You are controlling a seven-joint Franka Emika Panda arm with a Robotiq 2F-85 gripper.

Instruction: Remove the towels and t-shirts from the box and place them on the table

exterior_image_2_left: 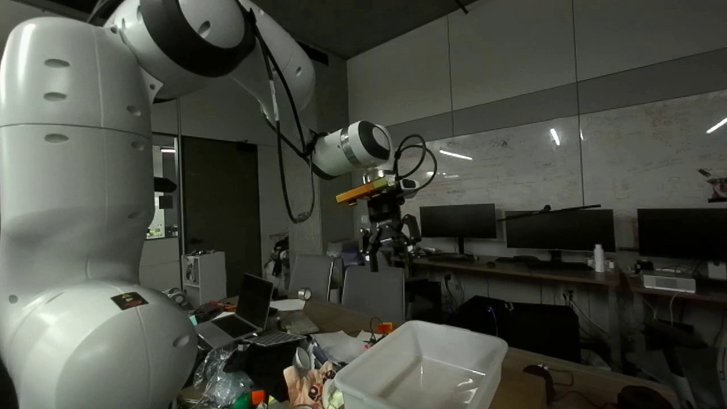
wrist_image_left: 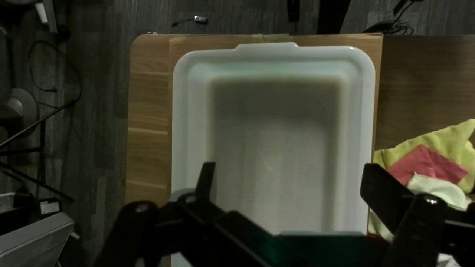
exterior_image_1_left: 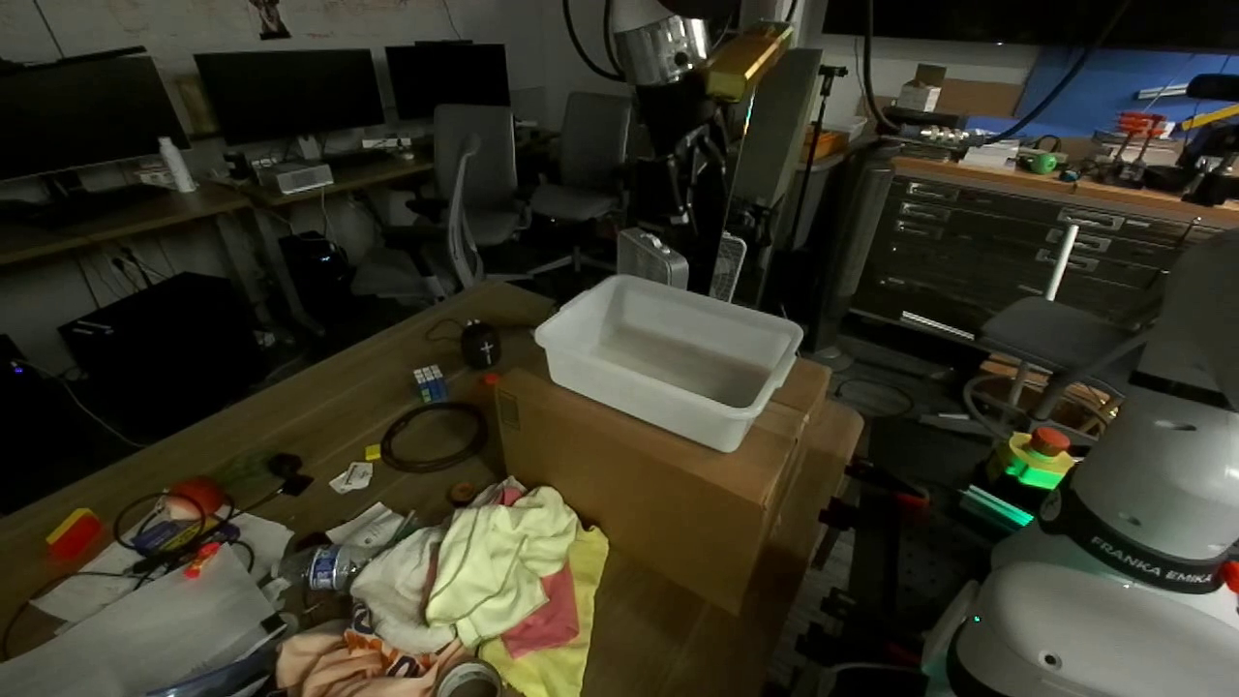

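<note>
The white plastic box stands on a cardboard box, and no cloth shows inside it; it also shows in an exterior view and in the wrist view. A heap of cloths lies on the table beside the cardboard box: a pale yellow cloth, a pink cloth, a yellow cloth, a white towel and a peach printed cloth. The heap's edge shows in the wrist view as yellow cloth. My gripper is open with nothing between its fingers, above the white box.
The cardboard box raises the white box near the table's edge. A plastic bottle, a tape roll, a cable coil, a puzzle cube and papers lie around the cloths. A laptop stands farther along the table.
</note>
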